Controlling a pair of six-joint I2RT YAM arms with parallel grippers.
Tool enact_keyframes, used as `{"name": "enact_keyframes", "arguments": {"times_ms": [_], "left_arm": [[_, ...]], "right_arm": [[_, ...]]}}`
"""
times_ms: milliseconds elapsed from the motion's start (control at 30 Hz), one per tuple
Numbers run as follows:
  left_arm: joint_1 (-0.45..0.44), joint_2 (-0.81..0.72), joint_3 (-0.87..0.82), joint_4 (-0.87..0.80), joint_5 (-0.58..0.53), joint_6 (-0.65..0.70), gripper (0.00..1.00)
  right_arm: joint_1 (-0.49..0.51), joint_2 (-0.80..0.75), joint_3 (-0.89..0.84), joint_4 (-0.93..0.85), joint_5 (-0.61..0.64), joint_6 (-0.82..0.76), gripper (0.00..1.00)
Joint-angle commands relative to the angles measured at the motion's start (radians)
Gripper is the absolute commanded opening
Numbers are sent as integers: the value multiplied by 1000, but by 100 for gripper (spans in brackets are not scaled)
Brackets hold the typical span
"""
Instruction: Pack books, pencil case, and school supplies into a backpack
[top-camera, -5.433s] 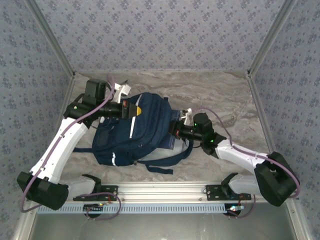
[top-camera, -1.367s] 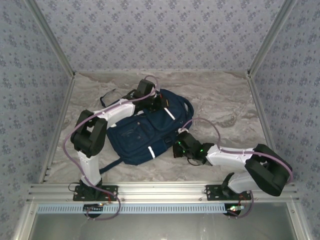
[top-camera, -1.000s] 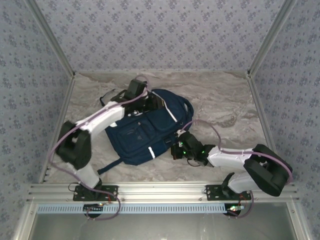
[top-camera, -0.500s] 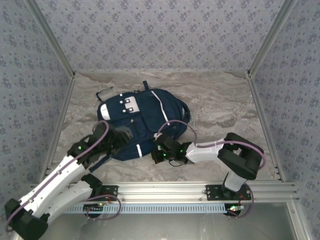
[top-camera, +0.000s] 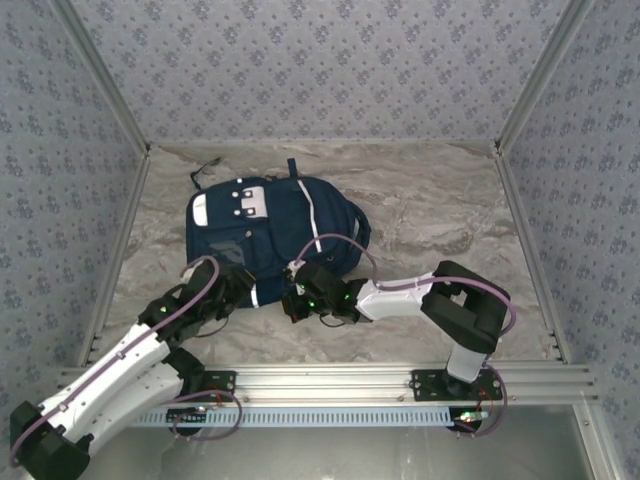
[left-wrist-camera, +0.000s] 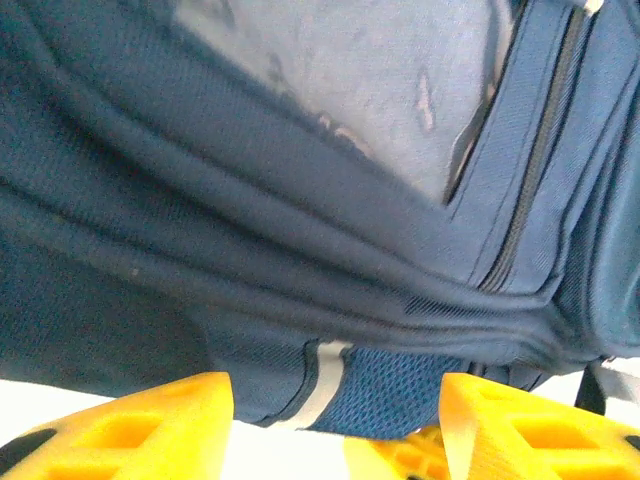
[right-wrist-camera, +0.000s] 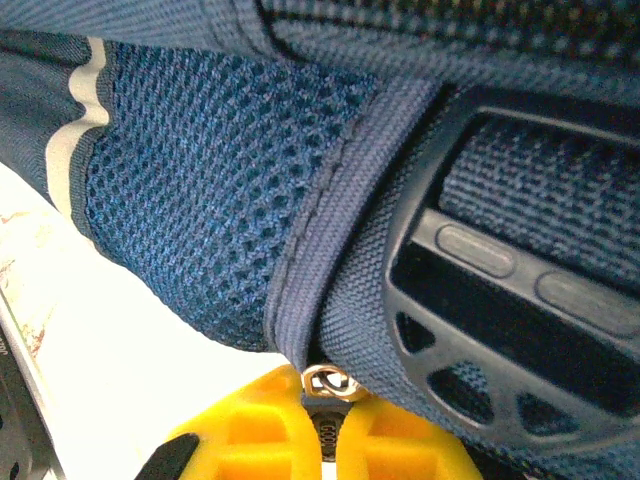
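The navy backpack (top-camera: 275, 225) lay flat on the counter (top-camera: 430, 200), left of centre, white patch to the far left. The left pincer (top-camera: 242, 288) stood at its near edge, fingers apart; the right pincer (top-camera: 294, 300), just beside, was clamped together on a zip pull at the near edge.

Navy backpack (top-camera: 275, 235) with white stripes; grey marbled table (top-camera: 430, 210).
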Motion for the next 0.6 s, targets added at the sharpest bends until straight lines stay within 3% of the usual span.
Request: {"name": "enact_keyframes", "arguments": {"times_ms": [0, 167, 567], "left_arm": [[21, -1, -34, 50, -61, -178, 56], [29, 59, -104, 165, -57, -183, 45], [52, 64, -51, 51, -140, -107, 9]], "right_arm": [[8, -10, -12, 45, -13, -17, 0], [7, -10, -16, 32, -27, -8, 0], [-41, -85, -112, -30, 65, -11, 0]]}}
